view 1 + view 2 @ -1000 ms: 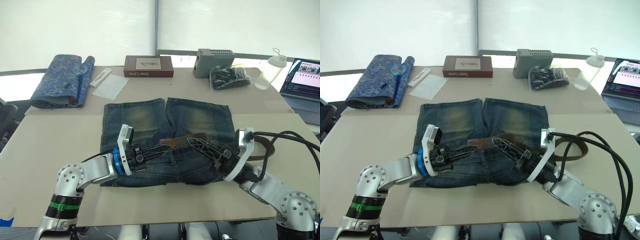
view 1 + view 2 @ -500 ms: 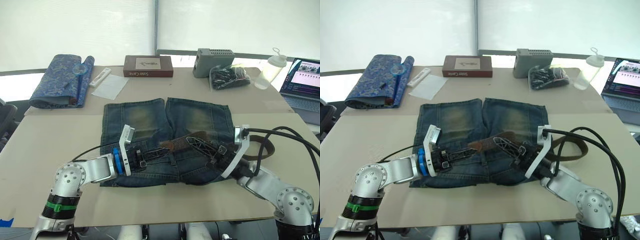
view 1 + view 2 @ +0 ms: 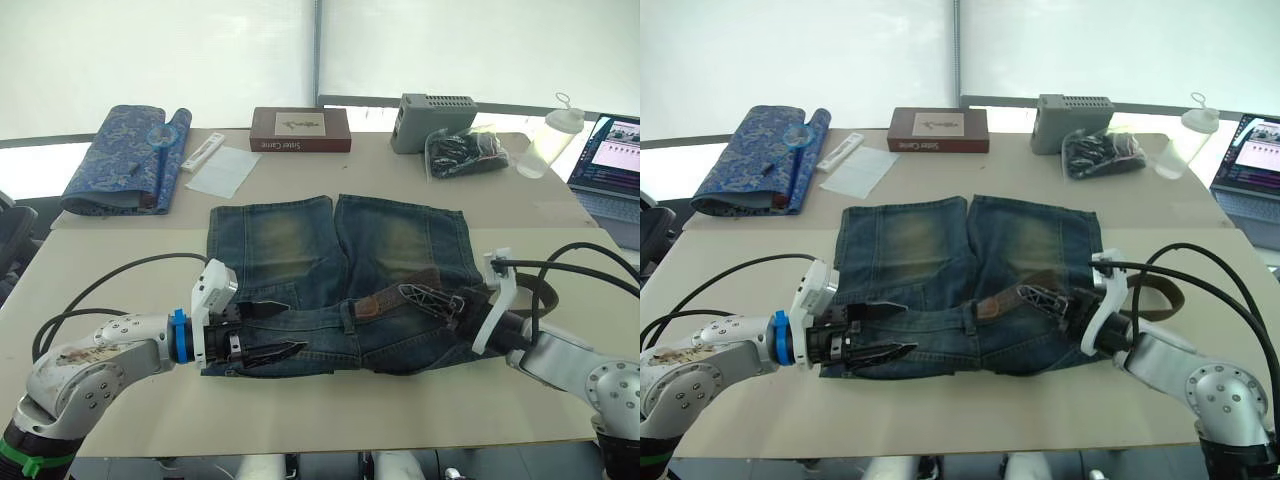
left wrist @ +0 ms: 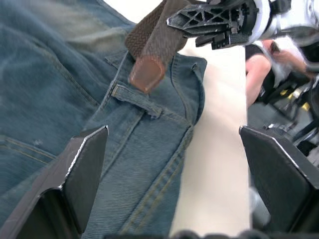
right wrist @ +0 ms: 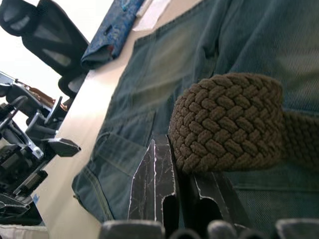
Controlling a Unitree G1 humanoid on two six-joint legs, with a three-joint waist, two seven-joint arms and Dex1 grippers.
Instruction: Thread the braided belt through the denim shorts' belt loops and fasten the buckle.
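The left tool [image 3: 262, 336] lies low at the near edge of the denim shorts [image 3: 300, 250], over the left part of the waistband; its two fingers are spread wide, one pad [image 4: 87, 172] over the denim and the other out past the hem above the bare bench [image 3: 120, 270], pinching nothing. In the left wrist view a belt loop [image 4: 135, 100] lies flat across the waistband just ahead of that tool, and the smooth brown tip of the braided belt [image 3: 385, 298] hangs just above it, not yet in it.

The right tool [image 3: 425, 297] reaches in from the right over the right part of the waistband, its fingers pressed together on the braided belt a little back from the leather tip. The right wrist view shows the woven strap gripped between the pads, bent over them in a thick fold. From the grip the belt runs back to the right and curves in a loop on the bench beside the right wrist.

The shorts lie flat in the middle of the bench, waistband nearest, legs pointing away, with faded yellowish patches on both legs.

Beyond them sit a folded blue patterned cloth [image 3: 120, 160] at far left, a sheet of paper [image 3: 222, 171], a brown book [image 3: 300, 130], a grey box [image 3: 436, 108], a black bundle in a clear bag [image 3: 466, 152], a plastic bottle [image 3: 550, 145] and a laptop [image 3: 610, 165] at far right
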